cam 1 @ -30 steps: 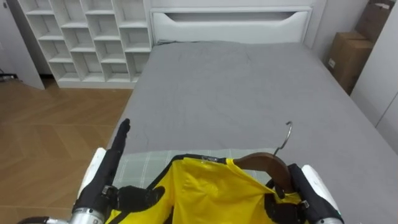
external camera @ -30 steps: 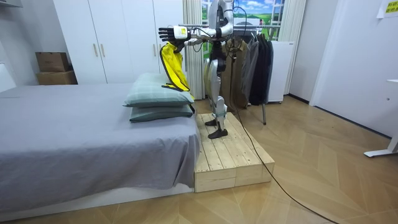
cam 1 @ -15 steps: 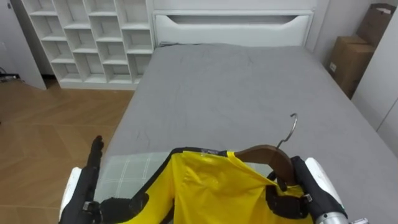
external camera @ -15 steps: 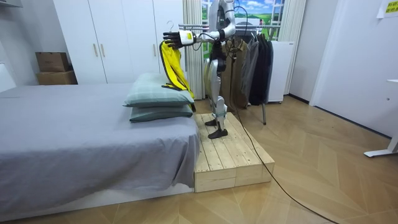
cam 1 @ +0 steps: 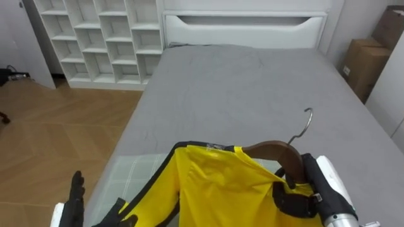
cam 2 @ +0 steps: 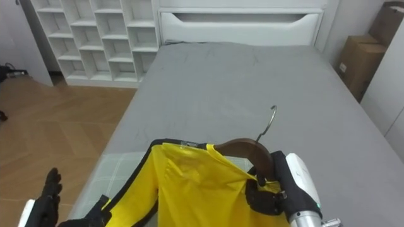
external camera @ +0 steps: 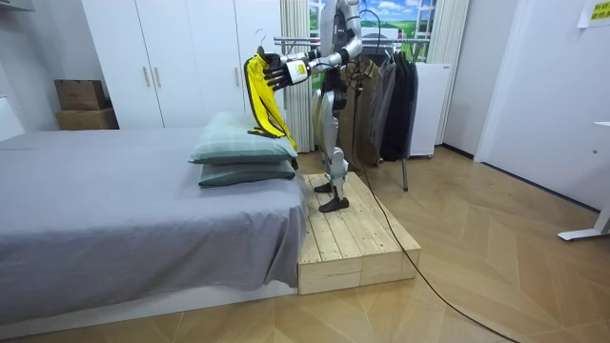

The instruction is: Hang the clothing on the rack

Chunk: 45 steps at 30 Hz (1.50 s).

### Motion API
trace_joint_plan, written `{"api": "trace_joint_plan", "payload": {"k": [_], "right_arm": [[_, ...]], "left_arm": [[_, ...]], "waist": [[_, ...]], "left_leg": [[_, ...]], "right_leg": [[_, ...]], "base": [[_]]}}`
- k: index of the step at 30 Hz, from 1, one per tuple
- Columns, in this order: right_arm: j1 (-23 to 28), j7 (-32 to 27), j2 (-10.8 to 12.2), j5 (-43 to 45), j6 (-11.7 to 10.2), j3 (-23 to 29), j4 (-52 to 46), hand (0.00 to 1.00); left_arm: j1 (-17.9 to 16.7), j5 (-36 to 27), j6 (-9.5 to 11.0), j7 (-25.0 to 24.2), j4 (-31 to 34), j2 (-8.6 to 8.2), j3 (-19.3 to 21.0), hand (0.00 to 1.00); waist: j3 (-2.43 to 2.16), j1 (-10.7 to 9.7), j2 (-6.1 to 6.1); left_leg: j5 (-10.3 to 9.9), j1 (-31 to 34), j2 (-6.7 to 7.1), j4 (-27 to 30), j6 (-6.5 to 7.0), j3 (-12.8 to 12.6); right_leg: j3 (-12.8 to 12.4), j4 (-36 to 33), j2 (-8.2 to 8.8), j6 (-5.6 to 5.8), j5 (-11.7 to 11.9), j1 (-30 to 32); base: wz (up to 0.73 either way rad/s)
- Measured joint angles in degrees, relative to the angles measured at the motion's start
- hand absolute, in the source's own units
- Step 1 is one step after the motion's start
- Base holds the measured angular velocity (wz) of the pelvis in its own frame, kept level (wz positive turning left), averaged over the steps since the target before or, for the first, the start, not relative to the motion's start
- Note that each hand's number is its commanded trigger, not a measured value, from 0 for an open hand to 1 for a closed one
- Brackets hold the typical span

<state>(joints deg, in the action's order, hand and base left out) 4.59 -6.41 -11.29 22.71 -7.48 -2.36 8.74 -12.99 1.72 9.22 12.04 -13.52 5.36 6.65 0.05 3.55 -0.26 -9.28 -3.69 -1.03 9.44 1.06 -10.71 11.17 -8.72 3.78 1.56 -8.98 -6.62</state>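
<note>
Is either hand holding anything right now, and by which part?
The right hand grips the brown wooden hanger by one arm beside its hook, yellow garment draped on it. The left hand is open.

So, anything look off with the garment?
Yes: the yellow garment sits lopsided on the hanger, with bare wood beside the hook and cloth bunched toward the left. The right hand grips the hanger; the left hand is open, low.

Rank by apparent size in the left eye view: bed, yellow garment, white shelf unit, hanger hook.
1. bed
2. yellow garment and white shelf unit, about alike; the garment is far nearer the camera
3. hanger hook
</note>
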Motion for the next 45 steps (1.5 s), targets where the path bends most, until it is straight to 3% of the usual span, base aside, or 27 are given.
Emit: {"api": "trace_joint_plan", "payload": {"k": [6, 13, 18, 30, 37, 45], "right_arm": [[0.57, 0.02, 0.12, -0.01, 0.00, 0.79, 0.01, 1.00], [1.08, 0.05, 0.28, -0.45, 0.03, 1.44, 0.36, 1.00], [1.09, 0.13, 0.28, -0.92, 0.04, 1.44, 0.37, 1.00], [1.21, 0.32, 0.30, -2.58, 1.28, 1.41, 1.27, 1.00], [1.21, 0.32, 0.41, -2.57, 1.27, 1.40, 1.27, 1.00], [1.29, 0.30, 0.40, -2.57, 1.27, 1.35, 1.96, 1.00]], "left_arm": [[-0.07, 0.01, -0.01, 3.39, -3.89, -0.39, -0.05, 0.00], [-0.52, -1.29, 0.04, 6.38, -5.93, -0.39, -0.22, 0.00], [-0.68, -2.26, 0.05, 6.60, -8.74, -0.31, -0.26, 0.00], [-2.01, -2.21, -0.02, 7.58, -9.72, -0.31, -0.67, 0.00], [-2.39, -2.21, -0.02, 7.81, -9.72, -0.31, -0.74, 0.00], [-2.47, -2.20, -0.01, 7.78, -9.72, -0.23, -1.81, 0.00]], "waist": [[0.12, 0.00, -0.21], [0.63, 0.18, -1.24], [0.64, 0.38, -1.65], [0.45, 1.56, -1.64], [0.00, 1.49, -1.49], [0.05, 1.36, -1.56]], "left_leg": [[0.00, -0.22, 0.00, 0.03, 0.00, 0.01], [0.00, -0.21, 0.00, 0.09, 0.00, 0.00], [0.00, -0.23, 0.00, 0.09, 0.00, -0.01], [-0.01, 0.03, 0.00, 0.17, 0.00, 0.12], [-0.01, -0.03, 0.03, 0.18, 0.00, 0.12], [-0.02, -0.08, 0.05, 0.33, 0.02, 0.19]], "right_leg": [[0.01, 0.04, -0.01, 0.00, 0.00, -0.52], [-0.08, 0.01, -0.01, 0.00, 0.00, -0.52], [-0.08, 0.00, -0.01, 0.00, 0.00, -0.53], [0.20, -0.06, 0.03, 0.00, 0.00, -0.42], [0.19, -0.07, 0.06, 0.00, 0.00, -0.48], [0.17, -0.18, 0.12, 0.00, 0.00, -0.53]], "base": [[0.00], [0.00], [0.00], [0.00], [0.00], [0.00]]}}
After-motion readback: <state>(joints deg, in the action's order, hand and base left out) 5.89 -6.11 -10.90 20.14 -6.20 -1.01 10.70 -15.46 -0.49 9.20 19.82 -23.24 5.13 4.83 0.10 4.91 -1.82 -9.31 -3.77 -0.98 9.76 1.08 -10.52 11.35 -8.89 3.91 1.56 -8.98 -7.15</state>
